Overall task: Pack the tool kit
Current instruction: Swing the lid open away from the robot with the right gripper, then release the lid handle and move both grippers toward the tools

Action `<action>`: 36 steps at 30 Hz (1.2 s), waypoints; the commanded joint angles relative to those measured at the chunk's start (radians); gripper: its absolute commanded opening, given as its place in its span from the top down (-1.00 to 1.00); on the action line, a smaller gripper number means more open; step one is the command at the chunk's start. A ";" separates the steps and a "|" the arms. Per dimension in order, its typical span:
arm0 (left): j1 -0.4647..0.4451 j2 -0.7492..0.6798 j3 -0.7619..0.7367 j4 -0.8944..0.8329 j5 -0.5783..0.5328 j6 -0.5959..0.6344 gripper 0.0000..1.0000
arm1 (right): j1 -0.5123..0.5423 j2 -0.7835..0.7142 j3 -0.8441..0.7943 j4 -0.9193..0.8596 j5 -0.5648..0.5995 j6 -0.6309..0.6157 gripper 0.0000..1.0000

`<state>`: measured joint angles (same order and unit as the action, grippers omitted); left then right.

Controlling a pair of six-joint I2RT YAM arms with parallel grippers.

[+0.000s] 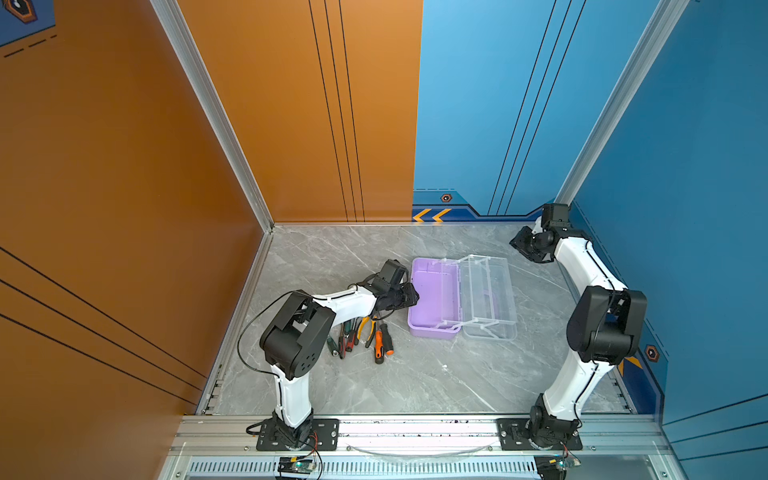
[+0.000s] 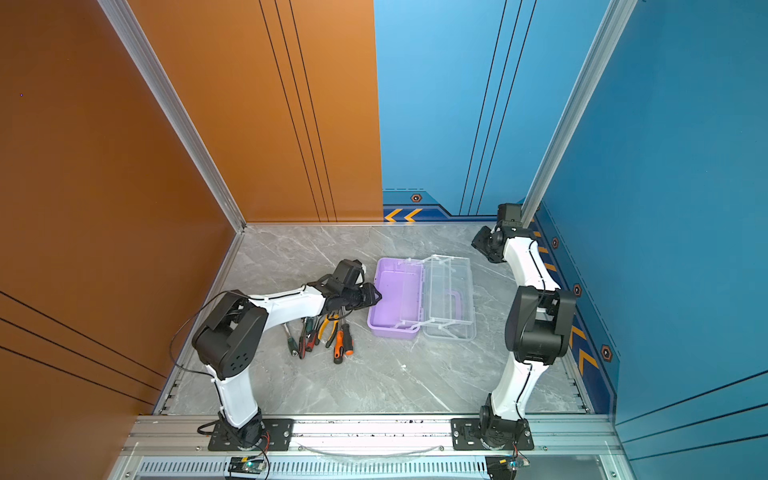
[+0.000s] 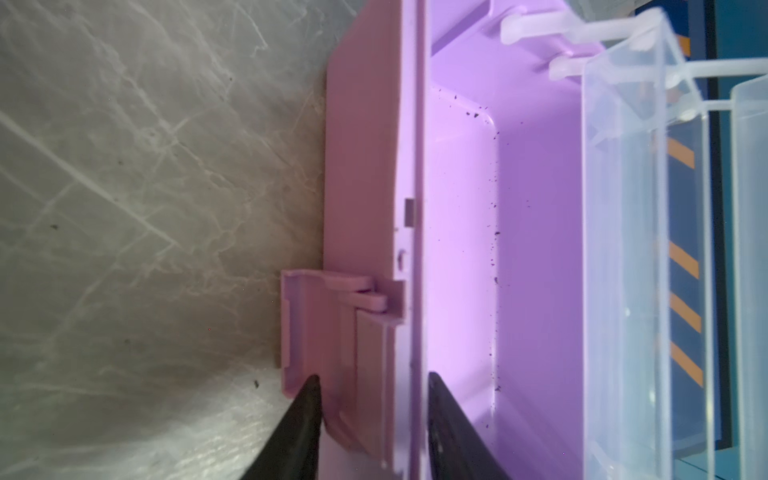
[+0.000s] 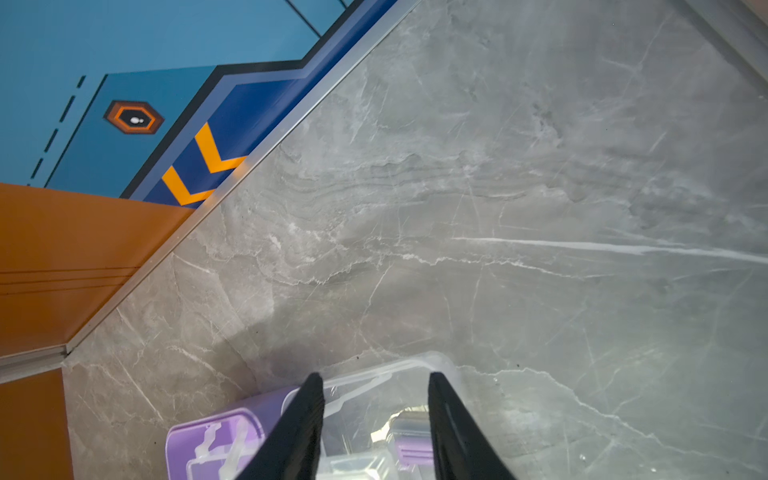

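Observation:
The lilac tool kit case (image 1: 434,299) (image 2: 397,297) lies open mid-table, nothing inside, its clear lid and tray (image 1: 490,299) folded out to the right. My left gripper (image 1: 409,296) (image 3: 372,376) is open and straddles the case's left wall (image 3: 409,124): one finger outside by the latch (image 3: 316,332), one inside. Orange-handled screwdrivers (image 1: 380,347), yellow pliers (image 1: 365,326) and red and green-handled screwdrivers (image 1: 347,338) lie bunched under the left forearm. My right gripper (image 1: 517,245) (image 4: 374,374) hangs open at the back right above the lid's corner (image 4: 415,365), holding nothing.
Orange wall on the left and blue wall on the right and back enclose the grey marble table (image 1: 415,382). An aluminium rail (image 1: 415,428) with both arm bases runs along the front edge.

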<state>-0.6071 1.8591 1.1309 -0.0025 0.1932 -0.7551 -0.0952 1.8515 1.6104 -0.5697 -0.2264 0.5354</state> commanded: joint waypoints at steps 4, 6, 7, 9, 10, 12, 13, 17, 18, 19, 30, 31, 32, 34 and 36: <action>0.007 -0.097 0.051 -0.157 -0.101 0.099 -0.05 | 0.207 -0.227 -0.099 -0.057 0.208 -0.101 0.19; 0.015 -0.127 0.072 -0.236 -0.125 0.126 -0.18 | 0.270 -0.276 -0.129 -0.066 0.249 -0.115 0.19; 0.019 -0.145 0.077 -0.260 -0.136 0.140 -0.24 | 0.297 -0.300 -0.145 -0.070 0.259 -0.117 0.20; 0.028 -0.186 0.072 -0.296 -0.157 0.156 -0.40 | 0.351 -0.342 -0.172 -0.075 0.278 -0.120 0.20; 0.032 -0.205 0.068 -0.318 -0.168 0.164 -0.46 | 0.376 -0.362 -0.185 -0.083 0.285 -0.122 0.21; 0.037 -0.251 0.053 -0.356 -0.202 0.169 -0.67 | 0.428 -0.391 -0.208 -0.094 0.296 -0.121 0.23; 0.041 -0.277 0.040 -0.377 -0.230 0.168 -0.98 | 0.451 -0.404 -0.224 -0.097 0.298 -0.119 0.23; 0.074 -0.369 -0.007 -0.453 -0.301 0.148 -0.96 | 0.549 -0.431 -0.247 -0.125 0.371 -0.120 0.25; 0.086 -0.388 -0.018 -0.463 -0.302 0.144 -0.96 | 0.565 -0.431 -0.244 -0.134 0.390 -0.117 0.25; 0.102 -0.422 -0.037 -0.461 -0.296 0.144 -0.96 | 0.583 -0.431 -0.241 -0.140 0.414 -0.115 0.26; 0.332 -0.647 -0.115 -0.587 -0.230 0.130 -0.96 | 0.706 -0.407 -0.230 -0.147 0.509 -0.095 0.27; 0.328 -0.654 -0.128 -0.584 -0.218 0.134 -0.96 | 0.711 -0.402 -0.230 -0.145 0.511 -0.095 0.27; 0.326 -0.651 -0.132 -0.583 -0.203 0.148 -0.96 | 0.712 -0.398 -0.229 -0.140 0.509 -0.096 0.27; 0.317 -0.644 -0.135 -0.600 -0.211 0.151 -0.96 | 0.713 -0.390 -0.225 -0.133 0.509 -0.094 0.27; 0.317 -0.643 -0.140 -0.609 -0.218 0.159 -0.96 | 0.715 -0.384 -0.221 -0.129 0.507 -0.094 0.27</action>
<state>-0.2832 1.2102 1.0031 -0.5507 -0.0483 -0.6235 0.6147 1.4494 1.3750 -0.6895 0.2447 0.4339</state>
